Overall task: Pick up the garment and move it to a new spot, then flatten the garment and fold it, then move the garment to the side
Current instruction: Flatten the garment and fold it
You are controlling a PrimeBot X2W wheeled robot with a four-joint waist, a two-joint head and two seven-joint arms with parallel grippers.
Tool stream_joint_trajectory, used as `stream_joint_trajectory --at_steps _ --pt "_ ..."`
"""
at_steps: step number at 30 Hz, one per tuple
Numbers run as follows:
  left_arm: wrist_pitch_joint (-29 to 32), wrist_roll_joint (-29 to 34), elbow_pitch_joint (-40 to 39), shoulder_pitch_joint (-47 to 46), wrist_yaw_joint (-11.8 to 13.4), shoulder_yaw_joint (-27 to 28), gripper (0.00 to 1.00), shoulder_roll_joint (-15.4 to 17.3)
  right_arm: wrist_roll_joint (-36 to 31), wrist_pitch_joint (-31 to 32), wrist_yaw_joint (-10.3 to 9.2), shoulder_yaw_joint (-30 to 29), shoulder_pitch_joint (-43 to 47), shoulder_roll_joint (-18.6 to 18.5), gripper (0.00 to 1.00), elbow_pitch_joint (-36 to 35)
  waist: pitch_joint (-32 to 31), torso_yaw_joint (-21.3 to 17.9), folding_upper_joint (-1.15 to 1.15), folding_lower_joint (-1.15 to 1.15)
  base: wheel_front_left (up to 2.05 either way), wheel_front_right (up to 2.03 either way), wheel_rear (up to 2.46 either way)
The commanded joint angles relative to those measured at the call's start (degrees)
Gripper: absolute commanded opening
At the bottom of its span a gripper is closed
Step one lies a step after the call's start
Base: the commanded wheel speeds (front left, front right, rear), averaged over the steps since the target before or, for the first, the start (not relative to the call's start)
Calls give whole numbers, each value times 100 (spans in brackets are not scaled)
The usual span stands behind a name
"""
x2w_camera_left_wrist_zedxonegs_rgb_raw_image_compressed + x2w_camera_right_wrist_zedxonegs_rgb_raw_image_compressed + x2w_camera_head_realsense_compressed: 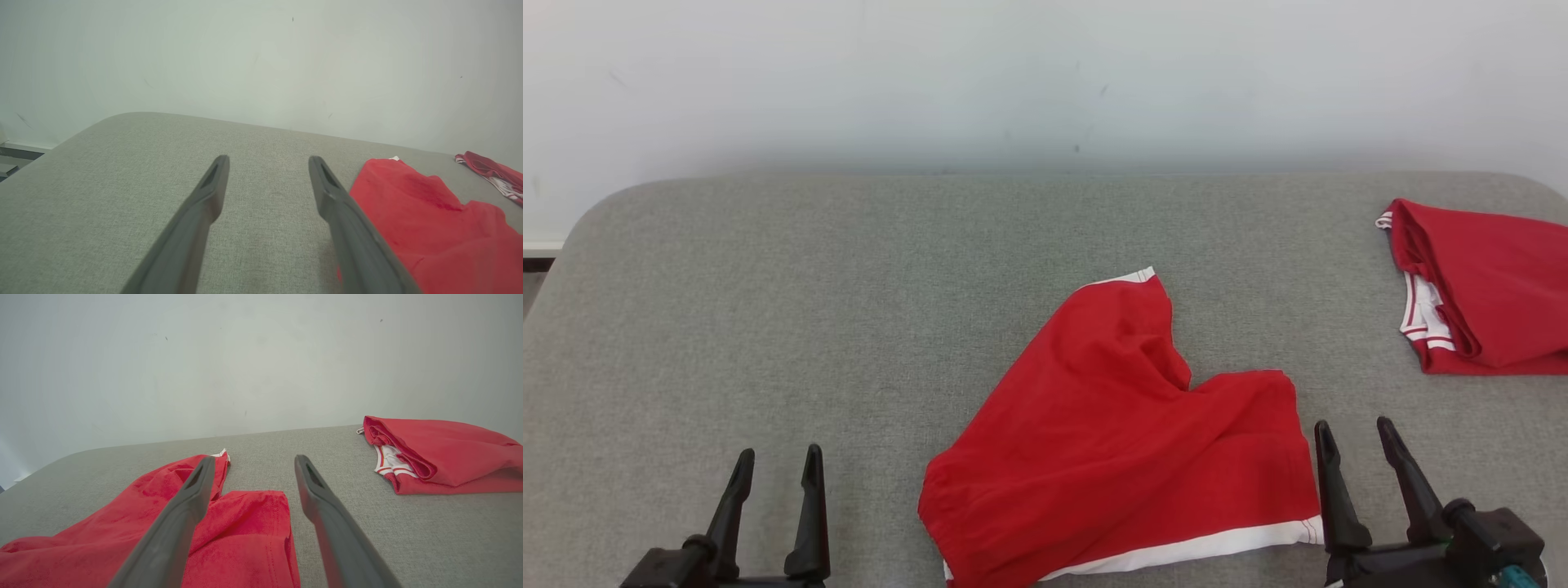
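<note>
The garment (1119,441) is a pair of red shorts with white trim, lying rumpled on the grey padded table (849,310) near its front middle. One leg points to the far side, the other lies toward the right. My right gripper (1356,437) stands open just right of the shorts, nothing between its fingers. In the right wrist view the garment (229,531) lies under and left of the open right gripper (253,467). My left gripper (778,461) is open at the lower left, well apart from the cloth. From the left wrist, the garment (429,228) is right of the open left gripper (267,163).
A second red garment with white trim (1486,294) lies folded at the table's right edge, also seen as a folded red garment (437,455) and a red pile (494,173). A pale wall (1045,82) stands behind the table. Bare grey surface spreads over the left half.
</note>
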Motion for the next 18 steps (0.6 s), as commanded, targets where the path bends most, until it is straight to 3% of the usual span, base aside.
stream_joint_trajectory --at_steps 1,12,18 --pt "0 76 -17 68 9 20 100 4 -42 -24 -1 7 137 42 100 -84 -37 -43 0 1 0 0 0" --pt "-1 17 209 -440 9 -422 100 316 -24 -25 -1 107 44 -15 100 -97 20 -172 0 1 0 0 0" --pt "5 -198 865 -927 9 -870 100 623 -18 -25 -1 117 -10 34 100 8 100 -299 0 1 0 0 0"
